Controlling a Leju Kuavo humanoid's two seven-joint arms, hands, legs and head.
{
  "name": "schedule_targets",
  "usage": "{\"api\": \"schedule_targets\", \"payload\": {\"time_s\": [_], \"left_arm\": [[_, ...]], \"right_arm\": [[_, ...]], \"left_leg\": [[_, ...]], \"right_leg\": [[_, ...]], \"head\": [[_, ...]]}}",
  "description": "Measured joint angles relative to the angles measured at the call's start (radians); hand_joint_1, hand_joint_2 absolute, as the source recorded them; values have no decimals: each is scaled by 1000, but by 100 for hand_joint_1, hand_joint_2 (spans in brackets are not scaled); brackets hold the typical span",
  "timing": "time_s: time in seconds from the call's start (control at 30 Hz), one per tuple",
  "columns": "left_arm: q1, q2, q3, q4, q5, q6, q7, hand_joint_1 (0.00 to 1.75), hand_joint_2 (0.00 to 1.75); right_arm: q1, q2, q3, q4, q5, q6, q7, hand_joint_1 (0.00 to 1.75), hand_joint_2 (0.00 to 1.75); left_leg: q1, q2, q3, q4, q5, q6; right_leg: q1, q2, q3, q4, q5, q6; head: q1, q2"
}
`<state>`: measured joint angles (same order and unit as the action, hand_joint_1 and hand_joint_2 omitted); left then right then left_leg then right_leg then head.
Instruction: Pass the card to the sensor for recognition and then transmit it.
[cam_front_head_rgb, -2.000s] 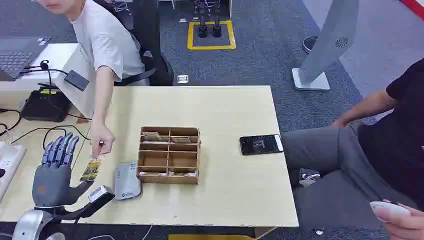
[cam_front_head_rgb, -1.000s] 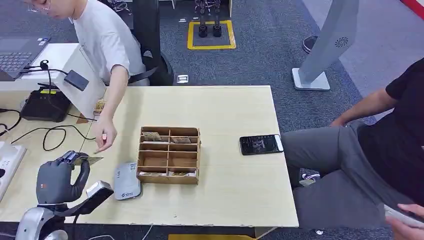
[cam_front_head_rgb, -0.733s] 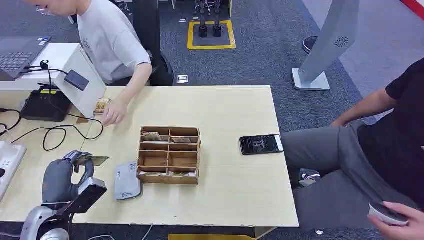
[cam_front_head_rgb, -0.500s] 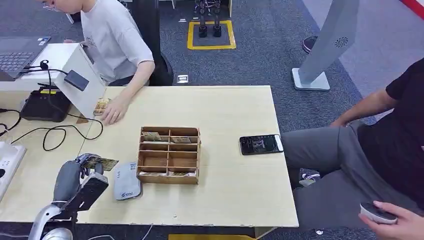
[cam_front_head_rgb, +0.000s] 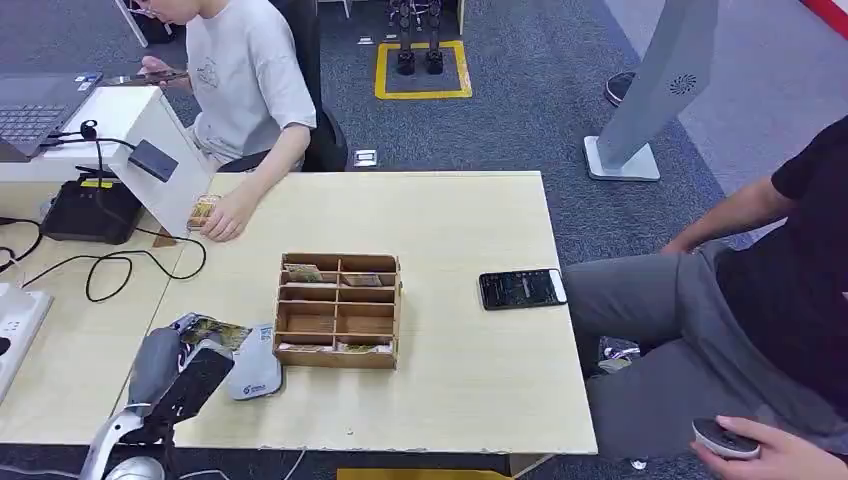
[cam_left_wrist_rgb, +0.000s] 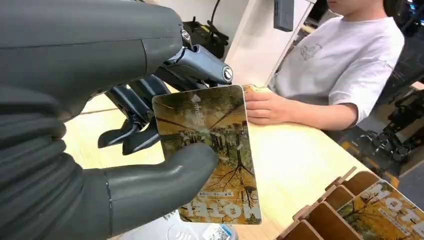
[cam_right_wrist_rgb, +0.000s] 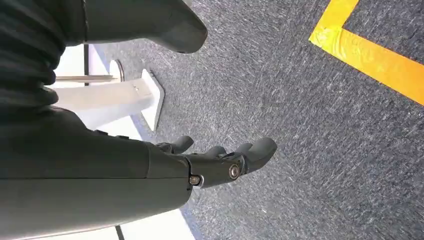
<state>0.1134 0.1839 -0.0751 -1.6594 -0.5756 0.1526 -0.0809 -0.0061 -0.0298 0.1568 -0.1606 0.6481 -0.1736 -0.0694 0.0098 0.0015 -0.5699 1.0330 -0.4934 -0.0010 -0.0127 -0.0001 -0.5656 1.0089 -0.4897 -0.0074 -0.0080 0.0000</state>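
Grey and dark, your left hand sits low over the near left part of the desk, with the thumb pressing the card against the fingers. The card is held clear of the desk surface, and in the left wrist view you see its printed face of yellow-brown trees turned toward the camera. The sensor, a flat grey reader, lies on the desk just beside the held card, touching or nearly touching the left side of the wooden organizer. You can see further cards lying in several compartments of the organizer.

Your right hand hangs over grey carpet near a yellow floor marking; its fingers are slightly curled, apart, and hold nothing.

A black phone lies on the desk to the right of the organizer, well apart from it. A person in a white shirt sits at the far left corner, one hand resting on the desk beside another card. A second person in dark clothing sits at the right.
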Motion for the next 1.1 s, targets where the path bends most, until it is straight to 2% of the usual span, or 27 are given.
{"api": "schedule_targets", "payload": {"time_s": [0.63,0.9,1.0,1.1], "left_arm": [[0,-21,0,28,0,1,11,175,175],[-4,-54,0,100,-26,63,12,175,175],[-17,-63,3,147,-58,87,49,175,175],[-24,-69,8,191,-64,100,50,175,175]], "right_arm": [[0,1,0,0,1,0,-1,0,175],[0,5,0,0,9,0,-1,0,175],[-1,6,0,0,10,0,-1,0,175],[0,8,-1,0,11,-1,-1,0,175]], "left_leg": [[0,0,0,0,0,0],[0,0,0,0,0,0],[0,0,0,0,0,0],[0,0,0,0,0,0]], "right_leg": [[0,0,0,0,0,0],[0,0,0,0,0,0],[0,0,0,0,0,0],[0,0,0,0,0,0]], "head": [[0,0],[0,0],[0,0],[0,0]]}}
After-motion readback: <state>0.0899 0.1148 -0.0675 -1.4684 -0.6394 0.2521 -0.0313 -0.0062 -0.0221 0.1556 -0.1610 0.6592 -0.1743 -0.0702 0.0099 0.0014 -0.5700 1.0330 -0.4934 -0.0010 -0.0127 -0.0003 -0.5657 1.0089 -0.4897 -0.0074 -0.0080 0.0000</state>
